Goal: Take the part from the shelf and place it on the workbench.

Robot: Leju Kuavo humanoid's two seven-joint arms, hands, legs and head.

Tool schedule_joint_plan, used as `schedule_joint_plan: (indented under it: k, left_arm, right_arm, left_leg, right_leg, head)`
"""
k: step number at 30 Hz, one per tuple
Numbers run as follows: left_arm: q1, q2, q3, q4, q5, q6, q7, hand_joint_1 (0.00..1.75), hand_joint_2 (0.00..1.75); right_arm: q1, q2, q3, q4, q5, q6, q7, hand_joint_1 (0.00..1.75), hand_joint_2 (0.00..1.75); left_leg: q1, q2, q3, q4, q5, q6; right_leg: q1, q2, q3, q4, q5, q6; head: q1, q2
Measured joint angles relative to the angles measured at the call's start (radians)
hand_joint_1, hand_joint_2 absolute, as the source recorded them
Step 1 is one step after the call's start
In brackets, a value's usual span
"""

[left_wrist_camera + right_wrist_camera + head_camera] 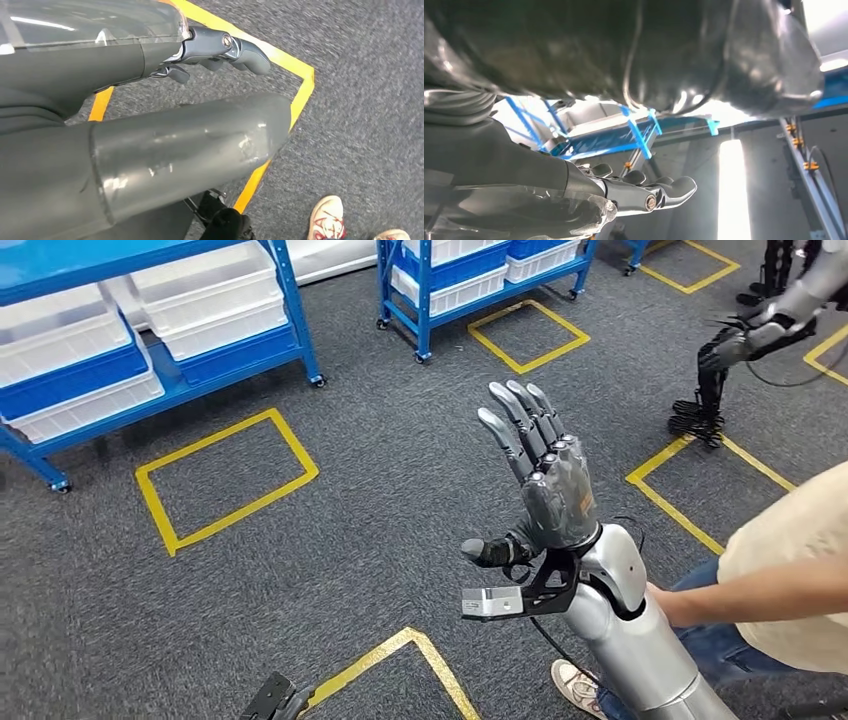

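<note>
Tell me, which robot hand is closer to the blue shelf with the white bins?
Right. The right robot hand is raised with fingers spread, reaching out over the carpet toward the blue shelf. The left robot hand hangs low at the picture's bottom edge, farther back.

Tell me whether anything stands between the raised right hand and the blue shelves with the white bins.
Nothing visible does. The right hand is raised, open and empty, and only grey carpet with yellow tape squares lies between it and the blue shelves. No part is identifiable in the white bins.
</note>
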Motion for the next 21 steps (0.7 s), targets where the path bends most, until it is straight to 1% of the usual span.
schedule_joint_plan:
  k: [1,2,3,4,5,6,7,8,9,10,11,12,13,14,15,16,17,18,19,20,21]
  left_arm:
    - [-0.001,0.000,0.000,0.000,-0.001,-0.001,0.000,0.00,0.00]
    - [-0.002,0.000,0.000,0.000,-0.002,-0.002,0.000,0.00,0.00]
    - [-0.004,0.000,0.000,0.000,-0.002,-0.004,0.000,0.00,0.00]
    - [-0.006,0.001,0.000,0.000,-0.003,-0.006,0.001,0.00,0.00]
    - [-0.006,0.001,0.000,0.000,-0.003,-0.008,0.001,0.00,0.00]
    - [-0.006,0.001,0.000,0.000,-0.003,-0.011,0.001,0.00,0.00]
    - [-0.006,0.001,0.000,0.000,-0.004,-0.013,0.002,0.00,0.00]
    - [-0.006,0.001,0.000,0.000,-0.004,-0.014,0.002,0.00,0.00]
    - [-0.007,0.001,0.000,0.000,-0.004,-0.015,0.002,0.00,0.00]
    - [-0.008,0.001,0.000,0.000,-0.004,-0.016,0.003,0.00,0.00]
    - [-0.010,0.001,0.000,0.000,-0.004,-0.016,0.003,0.00,0.00]
    - [-0.010,0.001,0.000,0.000,-0.004,-0.016,0.003,0.00,0.00]
    - [-0.010,0.002,0.000,0.000,-0.004,-0.017,0.004,0.00,0.00]
    - [-0.009,0.003,0.001,0.000,-0.004,-0.017,0.005,0.00,0.00]
    - [-0.008,0.004,0.001,0.000,-0.004,-0.017,0.006,0.00,0.00]
    - [-0.007,0.006,0.001,0.000,-0.004,-0.018,0.007,0.00,0.00]
    - [-0.009,0.007,0.001,0.000,-0.004,-0.019,0.009,0.00,0.00]
    - [-0.010,0.007,0.001,0.000,-0.004,-0.021,0.011,0.00,0.00]
    - [-0.012,0.007,0.001,0.000,-0.004,-0.022,0.013,0.00,0.00]
    - [-0.012,0.007,0.001,0.000,-0.004,-0.024,0.016,0.00,0.00]
    - [-0.011,0.008,0.001,0.000,-0.004,-0.024,0.018,0.00,0.00]
  right_arm:
    - [0.000,0.000,0.000,0.002,0.000,0.000,0.000,0.00,0.00]
    - [0.001,-0.001,0.000,0.004,-0.001,0.000,0.000,0.00,0.00]
    - [0.004,-0.002,0.000,0.007,-0.001,0.001,0.000,0.00,0.00]
    - [0.010,-0.004,0.000,0.011,-0.001,0.003,0.000,0.00,0.00]
    - [0.017,-0.005,0.000,0.017,-0.001,0.005,0.000,0.00,0.00]
    - [0.023,-0.007,0.000,0.023,-0.001,0.008,0.001,0.00,0.00]
    - [0.026,-0.008,0.000,0.028,-0.001,0.012,0.002,0.00,0.00]
    - [0.028,-0.009,0.000,0.033,-0.001,0.015,0.003,0.00,0.00]
    - [0.028,-0.009,0.000,0.037,-0.001,0.018,0.004,0.00,0.00]
    - [0.028,-0.010,0.000,0.041,-0.001,0.020,0.004,0.00,0.00]
    - [0.029,-0.010,0.001,0.045,0.000,0.022,0.004,0.00,0.00]
    - [0.029,-0.010,0.003,0.050,0.001,0.028,0.006,0.00,0.00]
    - [0.030,-0.010,0.005,0.057,0.002,0.035,0.009,0.00,0.00]
    - [0.030,-0.011,0.008,0.065,0.003,0.044,0.012,0.00,0.00]
    - [0.030,-0.011,0.012,0.074,0.005,0.055,0.015,0.00,0.00]
    - [0.030,-0.012,0.016,0.085,0.007,0.064,0.018,0.00,0.00]
    - [0.031,-0.012,0.021,0.098,0.009,0.073,0.019,0.00,0.00]
    - [0.033,-0.012,0.027,0.114,0.011,0.081,0.020,0.00,0.00]
    - [0.037,-0.012,0.033,0.135,0.012,0.087,0.020,0.00,0.00]
    - [0.042,-0.012,0.041,0.159,0.013,0.092,0.021,0.00,0.00]
    - [0.050,-0.012,0.049,0.184,0.014,0.096,0.021,0.00,0.00]
  left_leg:
    - [0.002,-0.010,0.003,-0.004,0.002,0.005]
    - [0.003,-0.019,0.005,-0.007,0.004,0.009]
    - [0.003,-0.028,0.005,-0.008,0.005,0.012]
    - [0.003,-0.039,0.004,-0.007,0.005,0.014]
    - [0.003,-0.051,0.004,-0.007,0.004,0.016]
    - [0.002,-0.064,0.004,-0.005,0.004,0.017]
    - [0.002,-0.078,0.004,-0.003,0.004,0.017]
    - [0.002,-0.091,0.004,-0.001,0.003,0.016]
    - [0.003,-0.103,0.003,0.002,0.002,0.014]
    - [0.003,-0.115,0.001,0.006,0.000,0.010]
    - [0.003,-0.125,-0.003,0.009,0.000,0.005]
    - [0.005,-0.136,-0.007,0.010,0.000,0.000]
    - [0.006,-0.147,-0.010,0.009,0.002,-0.007]
    - [0.008,-0.157,-0.013,0.007,0.003,-0.014]
    - [0.008,-0.148,-0.015,0.011,0.000,-0.019]
    - [0.006,-0.126,-0.022,0.028,-0.012,-0.023]
    - [0.005,-0.097,-0.039,0.064,-0.034,-0.025]
    - [0.005,-0.064,-0.063,0.118,-0.062,-0.027]
    - [0.007,-0.046,-0.095,0.183,-0.092,-0.029]
    - [0.008,-0.038,-0.123,0.239,-0.113,-0.031]
    - [0.009,-0.034,-0.138,0.269,-0.117,-0.032]
  right_leg:
    - [-0.003,0.019,-0.009,0.023,-0.017,0.005]
    - [-0.005,0.045,-0.029,0.065,-0.042,0.009]
    - [-0.007,0.072,-0.058,0.125,-0.071,0.011]
    - [-0.007,0.087,-0.092,0.189,-0.095,0.011]
    - [-0.007,0.096,-0.120,0.237,-0.106,0.011]
    - [-0.008,0.100,-0.134,0.255,-0.099,0.011]
    - [-0.008,0.105,-0.131,0.236,-0.074,0.009]
    - [-0.010,0.113,-0.110,0.184,-0.036,0.007]
    - [-0.012,0.133,-0.084,0.121,-0.004,0.005]
    - [-0.015,0.157,-0.059,0.065,0.017,0.003]
    - [-0.016,0.175,-0.043,0.030,0.027,0.001]
    - [-0.015,0.186,-0.036,0.015,0.025,-0.001]
    - [-0.013,0.182,-0.034,0.011,0.025,-0.003]
    - [-0.013,0.170,-0.031,0.008,0.027,-0.009]
    - [-0.013,0.158,-0.026,0.001,0.029,-0.014]
    - [-0.014,0.145,-0.021,-0.005,0.031,-0.021]
    - [-0.015,0.131,-0.017,-0.011,0.033,-0.028]
    - [-0.011,0.118,-0.014,-0.013,0.032,-0.032]
    - [-0.009,0.104,-0.013,-0.014,0.031,-0.036]
    - [-0.006,0.089,-0.012,-0.014,0.029,-0.039]
    - [-0.005,0.075,-0.012,-0.013,0.028,-0.039]
  head:
    - [0.000,0.000]
    - [0.000,0.000]
    - [0.001,0.000]
    - [0.001,0.000]
    - [0.001,0.000]
    - [0.001,0.000]
    - [0.001,0.000]
    - [0.001,0.000]
    - [0.001,0.000]
    - [0.001,0.000]
    - [0.001,0.000]
    - [0.000,0.000]
    - [0.001,0.000]
    - [0.001,0.000]
    - [0.000,0.000]
    - [0.000,0.000]
    - [-0.001,0.000]
    - [-0.001,0.000]
    - [-0.002,0.000]
    - [-0.002,0.000]
    - [-0.002,0.000]
